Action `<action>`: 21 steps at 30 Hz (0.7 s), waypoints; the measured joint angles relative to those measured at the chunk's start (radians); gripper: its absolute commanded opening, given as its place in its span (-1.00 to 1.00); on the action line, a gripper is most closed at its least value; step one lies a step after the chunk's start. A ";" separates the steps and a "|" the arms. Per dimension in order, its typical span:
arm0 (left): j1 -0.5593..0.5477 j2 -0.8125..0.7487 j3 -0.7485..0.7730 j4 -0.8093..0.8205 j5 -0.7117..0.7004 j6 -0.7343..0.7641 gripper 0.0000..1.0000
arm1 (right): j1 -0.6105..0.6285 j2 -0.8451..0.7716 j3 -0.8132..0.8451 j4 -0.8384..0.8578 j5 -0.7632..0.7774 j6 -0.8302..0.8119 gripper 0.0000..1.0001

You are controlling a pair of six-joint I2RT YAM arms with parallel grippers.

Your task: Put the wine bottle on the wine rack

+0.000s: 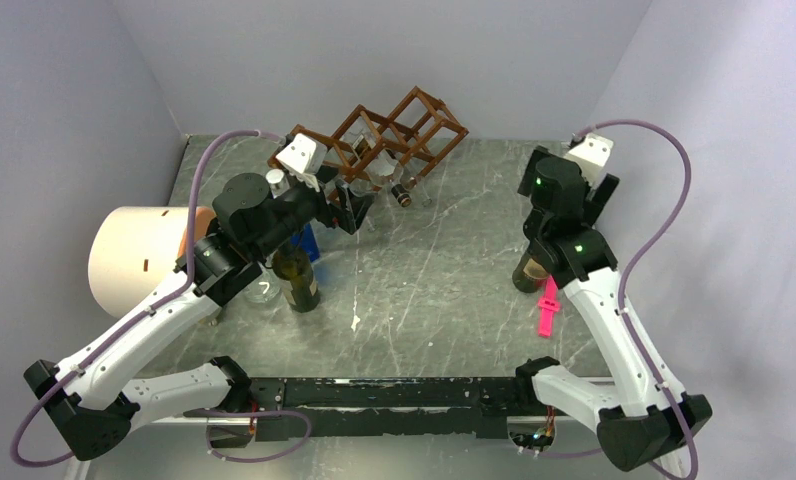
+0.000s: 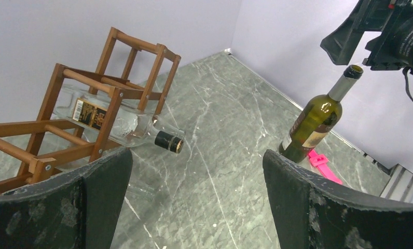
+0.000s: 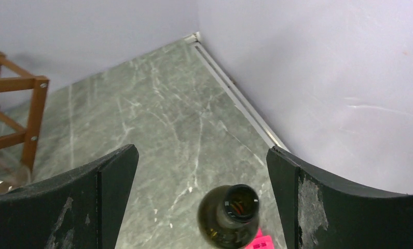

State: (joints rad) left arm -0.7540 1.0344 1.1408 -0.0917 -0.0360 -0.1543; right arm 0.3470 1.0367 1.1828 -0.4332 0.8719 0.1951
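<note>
The reddish-brown wooden wine rack [image 1: 374, 140] stands at the back of the table and also shows in the left wrist view [image 2: 64, 119]. A clear bottle [image 2: 116, 122] with a dark cap lies in a lower cell, neck sticking out. My left gripper [image 2: 196, 176] is open and empty just in front of the rack [image 1: 352, 210]. A dark green open bottle [image 2: 313, 122] stands upright at the right. My right gripper [image 3: 202, 176] is open above it, and the bottle's mouth [image 3: 230, 212] lies between the fingers, untouched. Another dark bottle [image 1: 296, 275] stands under my left arm.
A pink tool [image 1: 548, 305] lies beside the right bottle. A large white cylinder [image 1: 139, 255] stands at the left edge. A blue object [image 1: 309, 240] and a clear glass item [image 1: 264, 290] sit by the left bottle. Walls close the back and sides.
</note>
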 measured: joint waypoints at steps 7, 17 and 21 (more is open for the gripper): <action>0.000 0.000 -0.007 0.015 0.041 -0.012 0.99 | -0.118 -0.058 -0.106 0.003 -0.030 0.056 0.83; 0.000 -0.002 -0.026 0.026 0.065 -0.023 0.97 | -0.149 -0.132 -0.346 0.103 -0.071 0.077 0.19; 0.000 -0.002 -0.026 0.029 0.076 -0.026 0.95 | -0.149 -0.135 -0.360 0.148 -0.072 0.073 -0.06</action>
State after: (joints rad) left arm -0.7540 1.0325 1.1152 -0.0628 0.0395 -0.1802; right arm 0.1978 0.9016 0.8223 -0.2848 0.7998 0.2680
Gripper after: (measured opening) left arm 0.982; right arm 0.549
